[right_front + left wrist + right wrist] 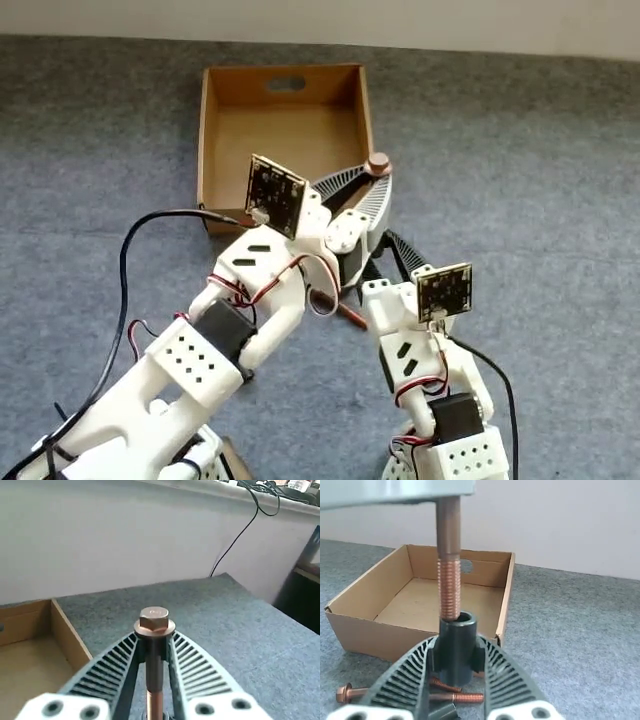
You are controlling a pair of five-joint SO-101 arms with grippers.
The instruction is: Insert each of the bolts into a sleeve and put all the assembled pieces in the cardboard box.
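Observation:
My left gripper point(154, 639) is shut on a copper bolt point(154, 622), gripped just under its hex head, with the shaft hanging down. My right gripper point(456, 646) is shut on an upright black sleeve point(455, 652). The bolt's threaded end point(449, 592) stands straight above the sleeve with its tip at the sleeve's mouth. In the high view the bolt head point(377, 163) sits just right of the cardboard box point(215, 130), over the left gripper point(365, 188). The right gripper point(378, 250) is below it. The box looks empty.
Loose copper bolts point(457, 696) lie on the grey carpet under the right gripper, one more point(344, 693) off to the side, and another black sleeve point(443, 713) beside them. One bolt point(350, 312) shows between the arms. The box's side wall point(506, 600) stands close behind the sleeve.

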